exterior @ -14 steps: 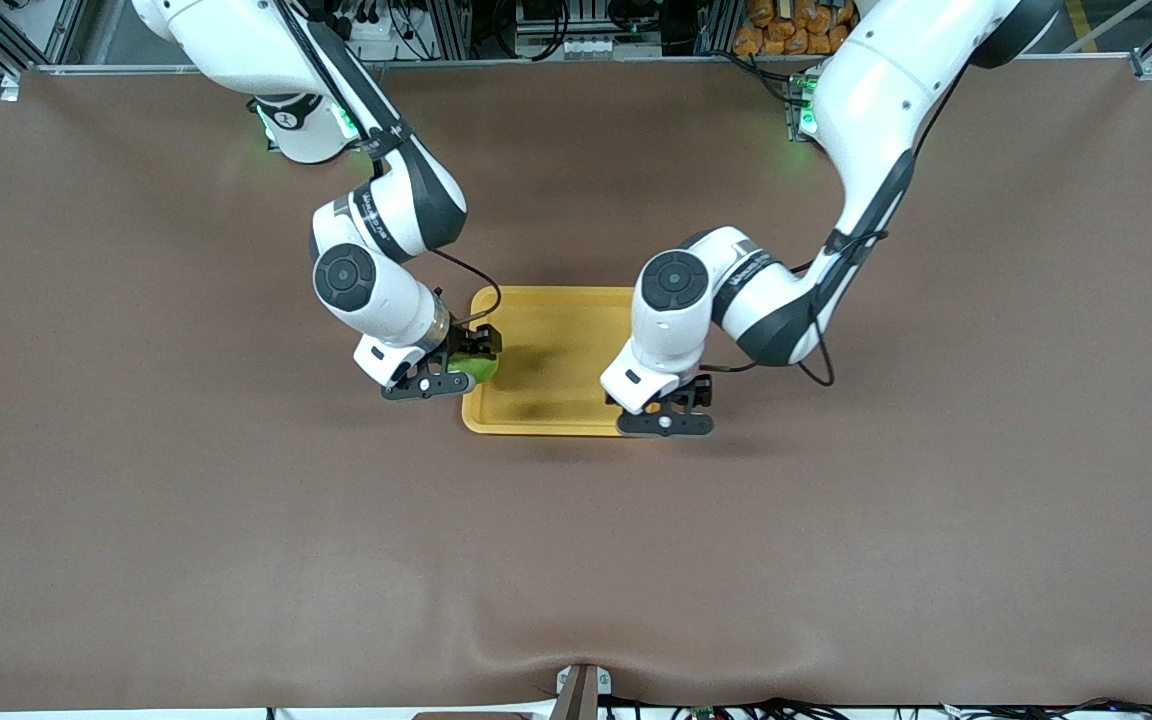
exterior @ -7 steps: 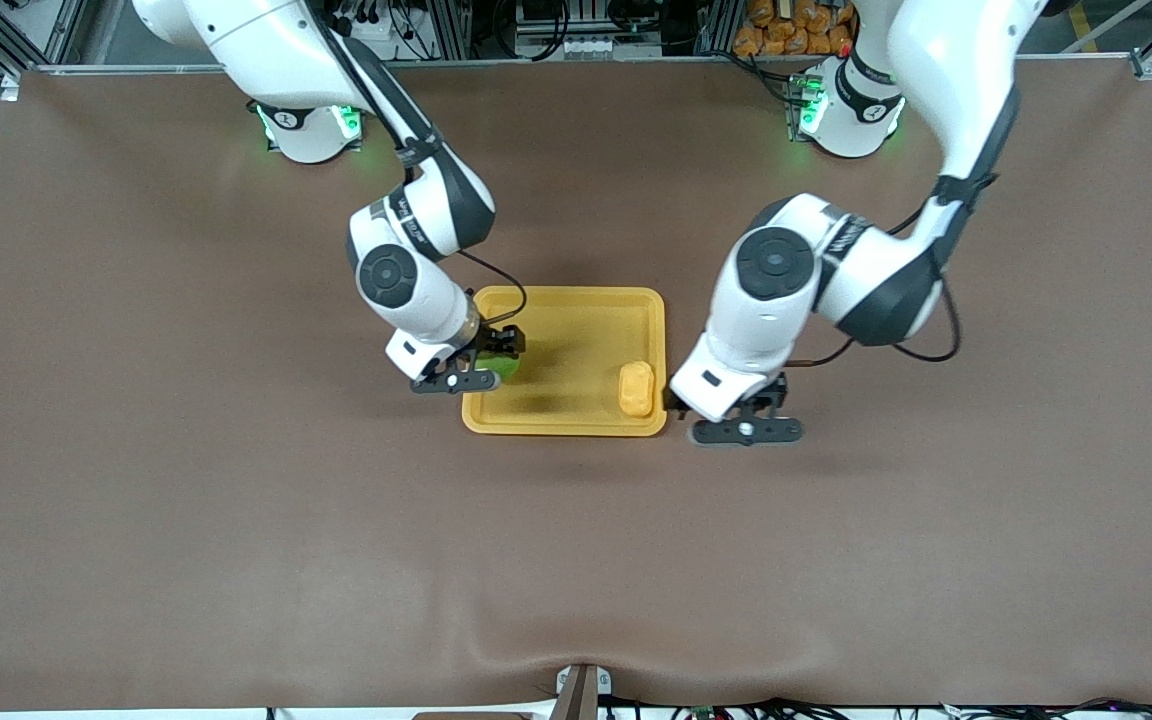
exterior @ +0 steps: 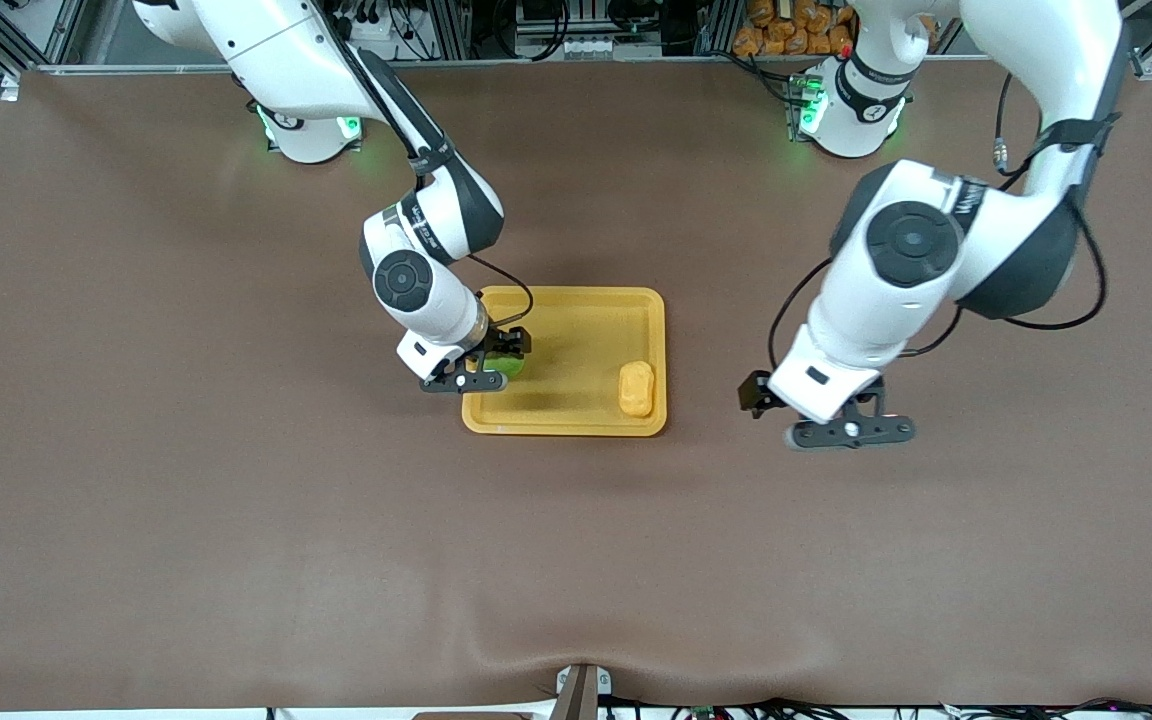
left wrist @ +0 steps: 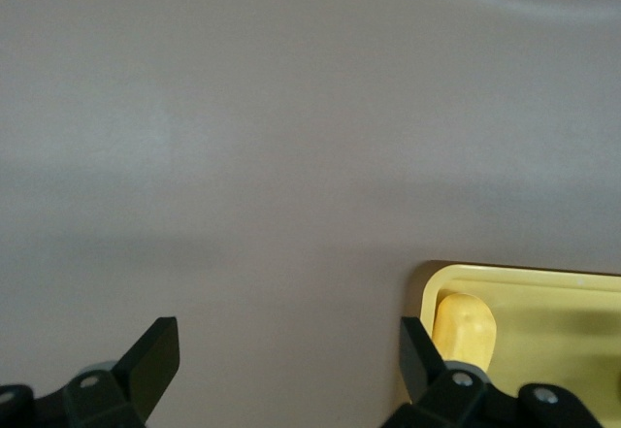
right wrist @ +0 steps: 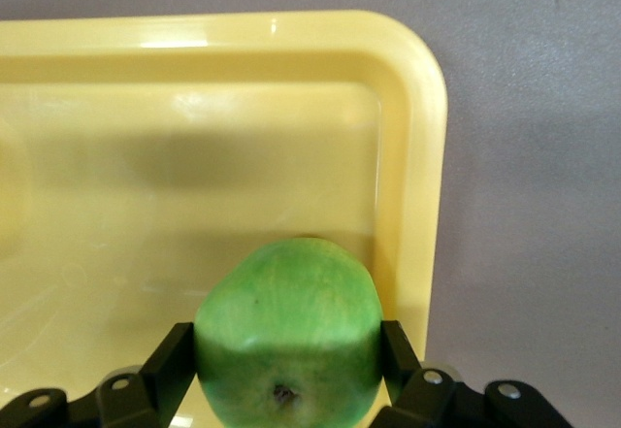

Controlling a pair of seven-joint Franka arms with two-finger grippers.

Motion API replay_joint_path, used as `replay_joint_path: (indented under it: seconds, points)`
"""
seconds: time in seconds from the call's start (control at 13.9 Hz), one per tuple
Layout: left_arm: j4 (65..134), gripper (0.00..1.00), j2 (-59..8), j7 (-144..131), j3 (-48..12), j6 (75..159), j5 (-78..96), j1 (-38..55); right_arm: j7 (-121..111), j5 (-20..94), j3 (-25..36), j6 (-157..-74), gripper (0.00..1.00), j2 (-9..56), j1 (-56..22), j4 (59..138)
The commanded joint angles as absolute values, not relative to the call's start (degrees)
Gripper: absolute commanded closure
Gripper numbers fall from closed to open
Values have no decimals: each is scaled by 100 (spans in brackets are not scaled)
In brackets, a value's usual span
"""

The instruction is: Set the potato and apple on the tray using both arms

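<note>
1. Front view: A yellow-orange tray (exterior: 576,428) sits in the middle of the brown bench (exterior: 236,500).
2. The potato (exterior: 636,388) lies in the tray. It is in the corner nearer the camera, toward the left arm's end of the bench. Nothing is touching it.
3. The right hand (exterior: 481,375) is low over the tray's edge at the right arm's end. A bit of the green apple (exterior: 508,365) peeks out between its black fingers, just inside the rim.
4. The apple and the potato are well apart, at the two ends of the tray.
5. The left hand (exterior: 851,432) hangs over the bare bench, off the tray, toward the left arm's end. It holds nothing.
6. Left wrist view: The left hand (left wrist: 286,360) has its two fingers (left wrist: 155,350) wide apart, with only bench (left wrist: 291,108) between them.
7. One corner of the tray (left wrist: 505,273) shows past one finger, and the blunt end of the potato (left wrist: 464,326) lies in that corner, close to the rim.
8. Right wrist view: The right hand (right wrist: 288,370) is clamped on the apple (right wrist: 288,331). One finger (right wrist: 175,355) presses each side of it.
9. The apple is bright green with a small dark dimple facing the camera.
10. It sits low inside the tray (right wrist: 417,156), just beside the raised rim and near a rounded corner. I cannot tell if it touches the tray floor.
11. Bare bench (right wrist: 534,253) shows outside that rim.
</note>
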State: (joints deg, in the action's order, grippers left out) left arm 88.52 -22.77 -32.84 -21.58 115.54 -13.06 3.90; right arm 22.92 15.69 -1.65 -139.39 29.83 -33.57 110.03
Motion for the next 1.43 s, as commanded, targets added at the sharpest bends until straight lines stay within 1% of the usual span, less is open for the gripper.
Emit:
replay_joint_path:
  seconds: [0.0, 0.07, 0.14, 0.29, 0.65, 0.79, 0.93, 1.22, 1.36]
  points:
    - [8956, 0, -1969, -3190, -2224, 11260, -1107, 124, 2356, 1652, -141, -13826, 0, 2918, -3366, 10986]
    - [8956, 0, -1890, -3190, -2215, 11163, -1107, 97, 2355, 1635, -123, -13599, 0, 2796, -3340, 10978]
    - [8956, 0, -1811, -3173, -2197, 11040, -1107, 71, 2355, 1591, -62, -13353, 0, 2525, -3322, 10978]
    - [8956, 0, -1688, -3077, -2223, 10899, -1107, -61, 2338, 1591, 209, -12992, 0, 2207, -3235, 10960]
    - [8904, 0, -1320, -2936, -2180, 10556, -1055, -211, 2259, 1582, 1062, -12789, 0, 1496, -3112, 10969]
    - [8895, 0, -1257, -2778, -2180, 10338, -1055, -316, 1945, 1582, 1317, -12360, 0, 1162, -2963, 10969]
    - [8868, 0, -1039, -2576, -2162, 10170, -1055, -482, 1365, 1573, 1459, -12147, 0, 871, -2630, 10969]
    - [8868, 0, -713, -1803, -2206, 9599, -1028, -869, -15, 1504, 1424, -11586, 0, 353, -1462, 10969]
    - [8877, 0, -511, -1671, -2162, 9467, -862, -914, -123, 900, 1345, -11234, 0, 107, -1065, 10899]
